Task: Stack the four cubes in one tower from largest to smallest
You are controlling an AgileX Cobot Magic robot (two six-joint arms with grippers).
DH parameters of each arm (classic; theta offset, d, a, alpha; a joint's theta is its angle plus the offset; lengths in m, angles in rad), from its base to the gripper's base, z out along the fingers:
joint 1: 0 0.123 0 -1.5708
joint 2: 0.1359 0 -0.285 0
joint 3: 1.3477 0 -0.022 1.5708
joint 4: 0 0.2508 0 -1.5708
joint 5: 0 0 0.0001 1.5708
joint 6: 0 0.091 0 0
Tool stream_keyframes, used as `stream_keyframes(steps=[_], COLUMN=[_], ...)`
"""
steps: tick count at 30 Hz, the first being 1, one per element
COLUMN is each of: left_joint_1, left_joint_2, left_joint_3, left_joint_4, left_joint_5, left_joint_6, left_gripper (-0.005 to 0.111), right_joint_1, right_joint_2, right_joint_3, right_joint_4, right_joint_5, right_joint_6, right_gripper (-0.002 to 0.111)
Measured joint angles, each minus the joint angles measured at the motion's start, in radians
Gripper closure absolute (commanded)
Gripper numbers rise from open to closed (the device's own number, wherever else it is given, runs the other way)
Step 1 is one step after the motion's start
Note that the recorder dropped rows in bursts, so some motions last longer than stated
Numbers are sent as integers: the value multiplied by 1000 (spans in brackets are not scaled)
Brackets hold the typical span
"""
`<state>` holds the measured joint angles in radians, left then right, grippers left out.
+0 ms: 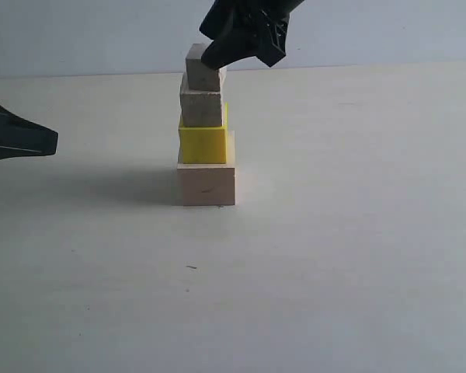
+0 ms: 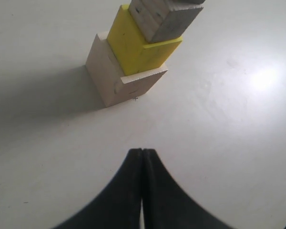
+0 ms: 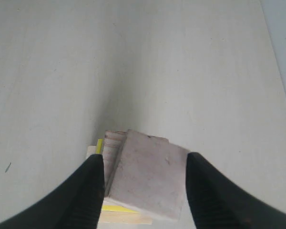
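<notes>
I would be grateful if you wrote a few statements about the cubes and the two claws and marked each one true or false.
1. The yellow cube sits directly on the largest wooden cube. True.
2. The left claw grips a cube. False: it is shut on nothing and stands apart from the tower.
3. The smallest cube lies on the table. False: it tops the tower, between the fingers of the right claw.
4. The tower holds four cubes in one column. True.
</notes>
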<state>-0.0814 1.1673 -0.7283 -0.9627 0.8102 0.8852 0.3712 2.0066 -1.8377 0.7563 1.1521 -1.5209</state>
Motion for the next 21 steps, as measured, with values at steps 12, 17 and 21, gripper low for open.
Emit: stream_keyframes(steps=[12, 17, 21], left_joint_1=[0, 0, 0], left_joint_2=[0, 0, 0], left_joint_3=[0, 0, 0], left_joint_4=[0, 0, 0], left_joint_5=[0, 0, 0], left_joint_6=[0, 0, 0], left_gripper=[107, 107, 107], right_joint_1=[0, 0, 0], right_joint_2=[0, -10, -46], right_joint_3=[0, 0, 0], right_joint_4=[0, 4, 8], right_joint_5=[0, 0, -5], right_joint_6=[0, 0, 43], right_gripper=[56, 57, 59])
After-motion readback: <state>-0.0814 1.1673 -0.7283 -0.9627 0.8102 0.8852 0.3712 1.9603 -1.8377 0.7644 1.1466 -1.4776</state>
